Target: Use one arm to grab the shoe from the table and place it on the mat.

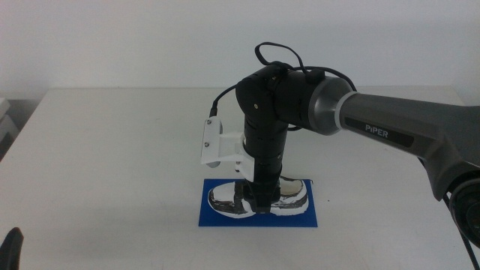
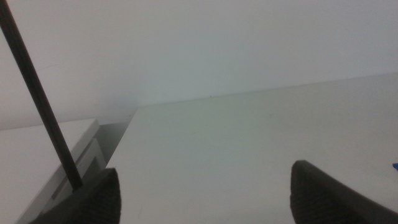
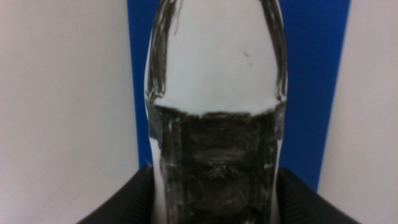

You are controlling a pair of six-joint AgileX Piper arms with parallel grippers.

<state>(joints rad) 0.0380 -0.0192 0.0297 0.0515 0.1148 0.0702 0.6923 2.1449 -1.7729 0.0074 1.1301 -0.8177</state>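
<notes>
The white sneaker with black and grey patches (image 1: 289, 196) lies on its sole on the deep-blue mat (image 1: 217, 217), near the front middle of the white table (image 1: 112, 150). The right arm (image 1: 390, 127) reaches in from the right and points straight down. Its gripper (image 1: 259, 199) straddles the shoe's middle. In the right wrist view the shoe (image 3: 214, 74) fills the centre over the mat (image 3: 311, 74), and the right gripper (image 3: 214, 202) has a jaw pressed on each side of it. The left gripper (image 2: 205, 199) is open and empty, raised at the front left (image 1: 11, 251).
A white camera bracket (image 1: 214, 142) sticks out from the right wrist toward the left. A white box-like object (image 2: 43, 155) stands beyond the table's left edge, and a thin dark rod (image 2: 37, 99) crosses the left wrist view.
</notes>
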